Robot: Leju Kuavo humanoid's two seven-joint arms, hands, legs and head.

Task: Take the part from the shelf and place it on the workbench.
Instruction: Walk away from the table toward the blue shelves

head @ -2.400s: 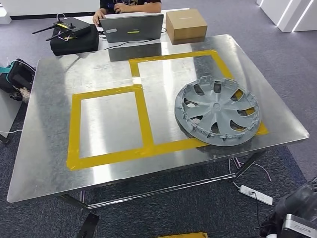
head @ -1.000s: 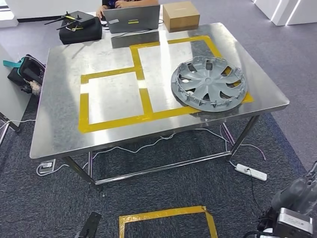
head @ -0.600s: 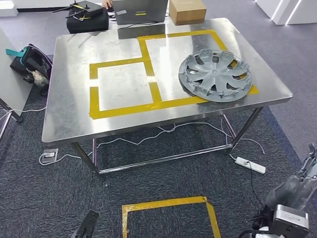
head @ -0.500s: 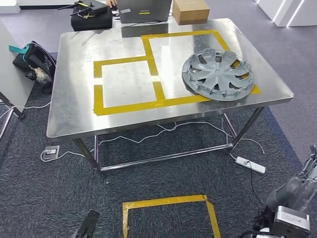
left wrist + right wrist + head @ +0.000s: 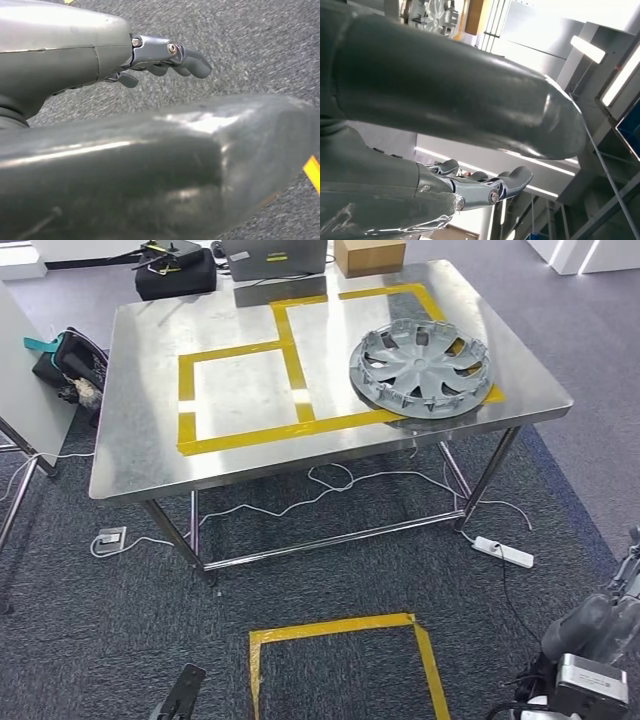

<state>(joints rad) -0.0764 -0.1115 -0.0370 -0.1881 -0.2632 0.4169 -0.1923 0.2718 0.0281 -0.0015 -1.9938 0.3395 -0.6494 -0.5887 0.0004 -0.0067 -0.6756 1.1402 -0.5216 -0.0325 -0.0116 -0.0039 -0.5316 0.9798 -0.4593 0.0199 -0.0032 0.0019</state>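
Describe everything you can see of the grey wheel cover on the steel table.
The wheel cover is a round grey disc, plastic by its look, with curved spokes sweeping out from a small centre hub and dark openings between them. Small clips line its rim. It lies flat on the table near the right end, overlapping the yellow tape that outlines the right-hand rectangle. Nothing else touches it.

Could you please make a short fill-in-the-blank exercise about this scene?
1. The grey wheel cover lies on the ____ workbench.
2. The rectangles on the workbench are marked with ____ tape.
3. A white power strip lies on the ____.
4. The left robot hand holds ____.

Missing words: metal; yellow; carpet; nothing
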